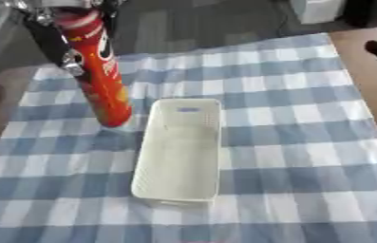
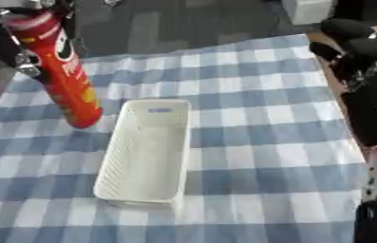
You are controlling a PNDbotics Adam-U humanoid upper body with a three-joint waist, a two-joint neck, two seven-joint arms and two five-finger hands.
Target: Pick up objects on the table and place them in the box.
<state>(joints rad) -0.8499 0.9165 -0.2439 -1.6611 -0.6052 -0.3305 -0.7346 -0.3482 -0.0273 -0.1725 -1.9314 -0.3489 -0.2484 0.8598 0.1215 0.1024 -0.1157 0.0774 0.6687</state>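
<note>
A tall red chip can [image 1: 101, 71] with white lettering hangs tilted at the upper left, its top leaning left. My left hand [image 1: 57, 45] is shut on its upper part from the left side. The can's bottom end sits just above or on the cloth, close to the far left corner of the white box [image 1: 179, 152]; whether it touches I cannot tell. The long box lies lengthwise mid-table with nothing inside. My right hand [image 2: 367, 61] rests open at the right table edge, holding nothing.
A blue-and-white checked cloth [image 1: 307, 142] covers the table. Brown table edge [image 1: 362, 52] shows at the far right. Dark floor and a pale object [image 1: 316, 9] lie beyond the far edge.
</note>
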